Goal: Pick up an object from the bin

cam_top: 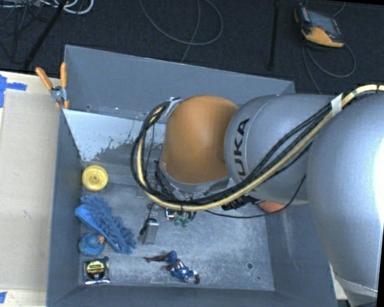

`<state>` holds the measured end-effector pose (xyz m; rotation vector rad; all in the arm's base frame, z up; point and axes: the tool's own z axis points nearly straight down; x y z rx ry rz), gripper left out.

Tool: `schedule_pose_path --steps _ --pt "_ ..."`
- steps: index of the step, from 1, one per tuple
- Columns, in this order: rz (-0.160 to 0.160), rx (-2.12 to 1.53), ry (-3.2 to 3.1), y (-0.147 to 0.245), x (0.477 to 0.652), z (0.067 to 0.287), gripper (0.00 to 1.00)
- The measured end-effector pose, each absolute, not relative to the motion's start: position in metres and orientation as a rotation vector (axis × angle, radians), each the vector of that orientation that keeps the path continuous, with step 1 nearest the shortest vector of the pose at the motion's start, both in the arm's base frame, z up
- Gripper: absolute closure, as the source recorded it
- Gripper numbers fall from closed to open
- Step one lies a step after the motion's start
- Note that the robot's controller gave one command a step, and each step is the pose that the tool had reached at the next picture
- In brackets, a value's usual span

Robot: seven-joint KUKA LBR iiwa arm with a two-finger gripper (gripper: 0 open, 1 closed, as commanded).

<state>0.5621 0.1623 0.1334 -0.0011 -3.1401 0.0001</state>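
Note:
My gripper [148,232] reaches down from under the orange wrist cover to the bin floor near the middle. Just left of it lies a blue brush [106,221] with its bristles up, running diagonally. In front of the gripper, a small blue and dark toy figure [177,266] lies flat on the floor, apart from the gripper. A yellow round cap-like thing [95,178] sits further left and towards the back.
A blue round thing with an orange spot [91,244] and a yellow-black tape measure [96,269] lie in the front left corner. An orange thing [272,206] peeks out under the arm at the right. The arm covers the back right of the bin.

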Motion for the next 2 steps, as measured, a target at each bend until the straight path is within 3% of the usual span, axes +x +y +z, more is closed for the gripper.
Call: schedule_pose_path --steps 1,2 --pt "0.002 0.249 -3.137 0.181 0.554 0.111 0.00" --pt "0.002 0.112 -3.139 0.204 0.521 0.070 1.00"
